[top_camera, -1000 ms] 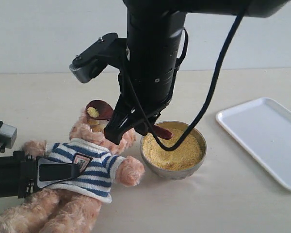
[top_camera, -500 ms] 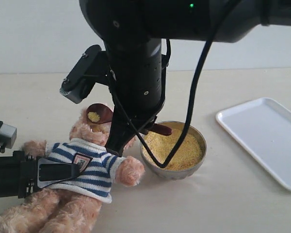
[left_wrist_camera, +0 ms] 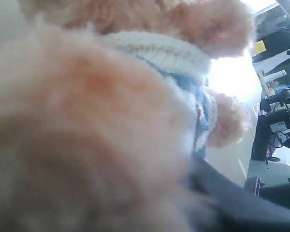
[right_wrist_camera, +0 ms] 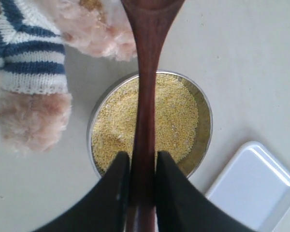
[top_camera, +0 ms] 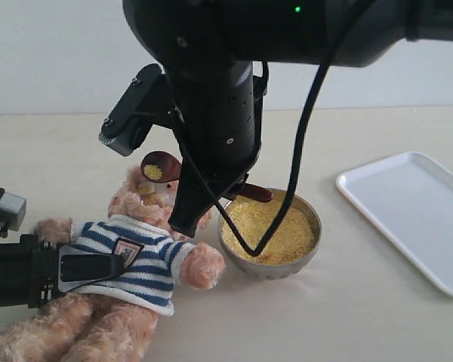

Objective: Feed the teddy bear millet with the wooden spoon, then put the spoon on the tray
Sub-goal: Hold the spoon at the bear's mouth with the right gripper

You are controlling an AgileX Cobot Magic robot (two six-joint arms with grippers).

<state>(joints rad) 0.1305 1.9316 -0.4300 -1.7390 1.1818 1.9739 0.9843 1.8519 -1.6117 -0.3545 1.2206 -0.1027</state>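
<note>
At the far left a black left hand point(top_camera: 90, 268) reaches in from 9 o'clock and pinches the torso of the fluffy light-brown teddy bear in a navy-and-white striped shirt point(top_camera: 147, 264). Its upper finger lies across the shirt; the lower one is hidden under the plush. The bear lies on its back on the pale beige counter point(top_camera: 347, 317), head toward 1 o'clock.

Just above the bear's face hovers the round bowl of the small dark reddish-brown wooden spoon point(top_camera: 158, 167), with a little yellow grain in it. The slim handle runs off toward 4 o'clock, over the bowl's rim. The black right hand point(right_wrist_camera: 137, 162) hangs from above and squeezes that handle between its two fingers.

At 3 o'clock from the bear's near paw, just beside it, stands the round shiny metal bowl point(top_camera: 270, 268), full of fine yellow millet point(top_camera: 279, 230).

Further toward 3 o'clock, well apart from the bowl, lies the flat white rectangular tray with rounded corners point(top_camera: 415, 211).
</note>
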